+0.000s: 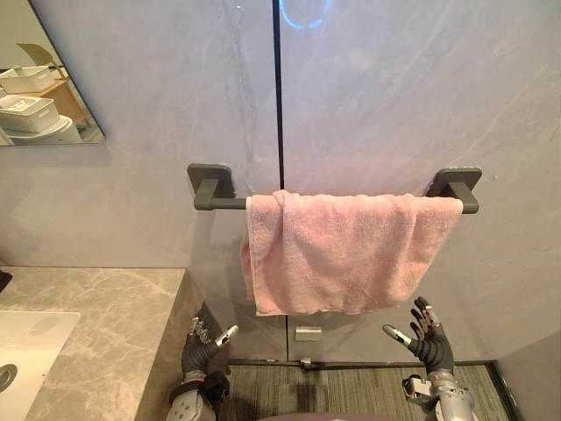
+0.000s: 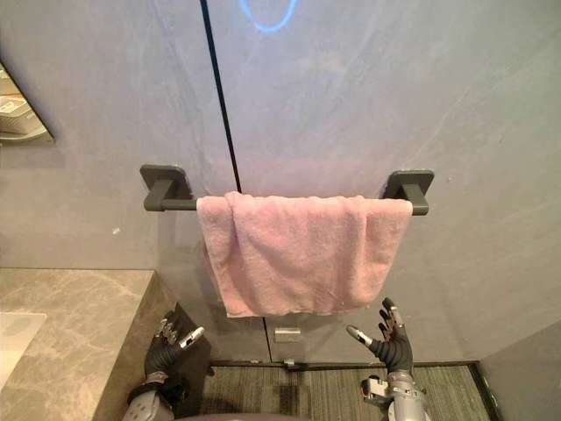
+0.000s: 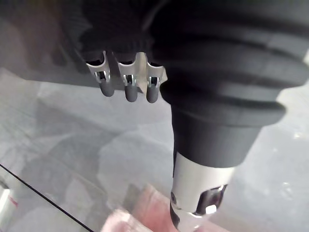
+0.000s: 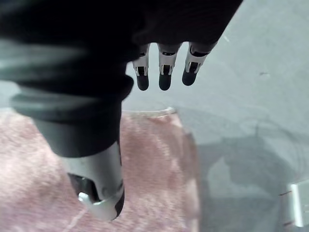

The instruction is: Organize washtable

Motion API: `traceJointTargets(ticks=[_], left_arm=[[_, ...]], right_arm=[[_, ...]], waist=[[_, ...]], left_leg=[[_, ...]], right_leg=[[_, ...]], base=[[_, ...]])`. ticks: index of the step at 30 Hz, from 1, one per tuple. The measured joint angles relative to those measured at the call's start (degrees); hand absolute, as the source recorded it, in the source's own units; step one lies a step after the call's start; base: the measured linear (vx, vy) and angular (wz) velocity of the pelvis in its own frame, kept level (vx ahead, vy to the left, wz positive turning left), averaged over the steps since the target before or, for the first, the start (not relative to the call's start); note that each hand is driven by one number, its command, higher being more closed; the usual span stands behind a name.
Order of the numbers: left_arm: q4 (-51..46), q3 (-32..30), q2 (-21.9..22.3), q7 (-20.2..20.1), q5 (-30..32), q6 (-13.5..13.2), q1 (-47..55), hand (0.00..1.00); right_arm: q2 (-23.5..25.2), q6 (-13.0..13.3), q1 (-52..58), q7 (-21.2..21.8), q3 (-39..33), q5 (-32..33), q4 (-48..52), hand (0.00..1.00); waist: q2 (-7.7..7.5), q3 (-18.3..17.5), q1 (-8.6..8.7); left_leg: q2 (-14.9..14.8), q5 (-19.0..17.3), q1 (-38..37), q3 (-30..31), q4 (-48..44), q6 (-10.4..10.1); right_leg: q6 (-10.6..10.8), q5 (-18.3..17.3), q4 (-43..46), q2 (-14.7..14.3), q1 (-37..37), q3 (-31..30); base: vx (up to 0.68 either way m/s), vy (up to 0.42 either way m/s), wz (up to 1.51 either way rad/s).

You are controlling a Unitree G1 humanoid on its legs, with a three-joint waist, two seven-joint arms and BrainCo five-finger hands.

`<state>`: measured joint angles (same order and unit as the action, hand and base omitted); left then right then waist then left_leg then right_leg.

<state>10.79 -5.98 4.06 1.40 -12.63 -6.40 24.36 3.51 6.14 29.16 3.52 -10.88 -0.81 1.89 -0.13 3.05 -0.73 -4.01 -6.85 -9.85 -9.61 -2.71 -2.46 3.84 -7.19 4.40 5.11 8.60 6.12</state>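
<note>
below the pink towel (image 1: pixel 346 250) on the wall bar (image 1: pixel 223 203), left hand (image 1: pixel 200 351) and right hand (image 1: pixel 434 349) hover, fingers (image 4: pixel 164 79) loosely spread, empty.

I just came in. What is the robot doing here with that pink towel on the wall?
A pink towel hangs over the dark towel bar on the grey wall, bunched at its left side. The robot holds both hands up below it: the left hand beside the marble counter, the right hand under the towel's right corner. Both are open and touch nothing.
</note>
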Motion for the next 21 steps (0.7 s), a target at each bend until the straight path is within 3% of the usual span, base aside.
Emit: traceJointTargets(ticks=[12, 21], left_arm=[[19.16, -1.36, -0.3, 0.51, 4.36, 1.35, -0.9, 0.0], [32.56, -2.68, -2.45, 1.76, 5.2, 1.6, -6.18, 0.0]], right_arm=[[-1.6, -0.52, -3.29, -2.45, 0.51, -1.58, -21.34, 0.0], [-2.04, -1.7, -10.2, -4.98, -3.23, -0.29, -40.62, 0.0]], waist=[[0.06, -1.68, -0.1], [0.54, -1.96, -0.07]], left_leg=[[-0.06, 0.48, 0.01, -0.11, 1.05, -0.48], [-0.08, 3.22, -1.02, 0.06, 5.97, -1.07]], right_leg=[[0.01, -0.02, 0.19, -0.05, -0.09, 0.12], [-0.44, 0.39, -0.79, -0.84, -0.91, 0.15]], base=[[-0.03, -0.016, 0.0], [-0.02, -0.038, 0.0]])
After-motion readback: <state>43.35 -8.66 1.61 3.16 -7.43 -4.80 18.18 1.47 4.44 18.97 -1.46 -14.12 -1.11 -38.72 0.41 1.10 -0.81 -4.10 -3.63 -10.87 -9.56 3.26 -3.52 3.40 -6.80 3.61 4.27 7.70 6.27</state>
